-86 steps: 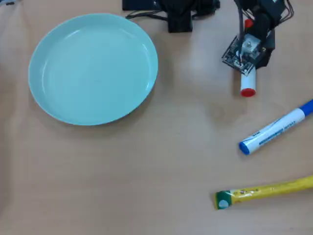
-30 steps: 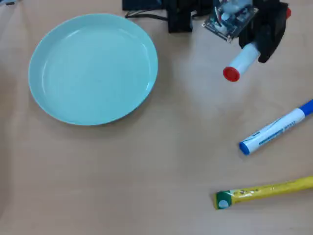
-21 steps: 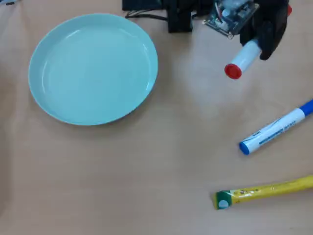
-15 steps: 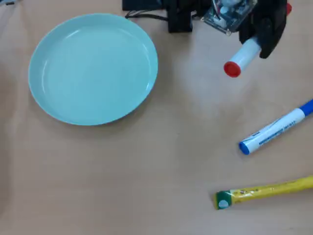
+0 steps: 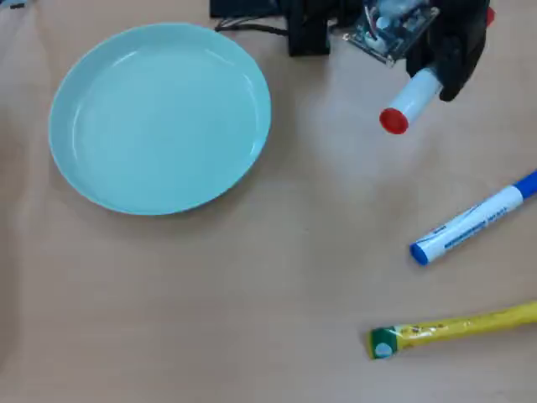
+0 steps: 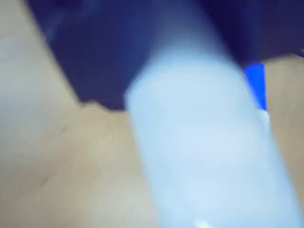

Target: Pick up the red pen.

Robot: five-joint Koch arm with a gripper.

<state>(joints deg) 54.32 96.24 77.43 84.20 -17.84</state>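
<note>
The red pen (image 5: 409, 102), a thick white marker with a red end, sticks out of my black gripper (image 5: 449, 71) at the top right of the overhead view. The gripper is shut on its barrel and holds it tilted above the table. Another red bit shows at the gripper's far side (image 5: 490, 15). In the wrist view the white barrel (image 6: 204, 152) fills the picture, very blurred, with dark jaws behind it. The blue marker's cap (image 6: 256, 88) peeks out beside it.
A light blue plate (image 5: 80, 168) lies at the upper left. A white marker with blue cap (image 5: 474, 220) lies at the right. A thin yellow stick packet with green end (image 5: 453, 329) lies at the lower right. The arm's base and cables (image 5: 277, 21) are at the top edge.
</note>
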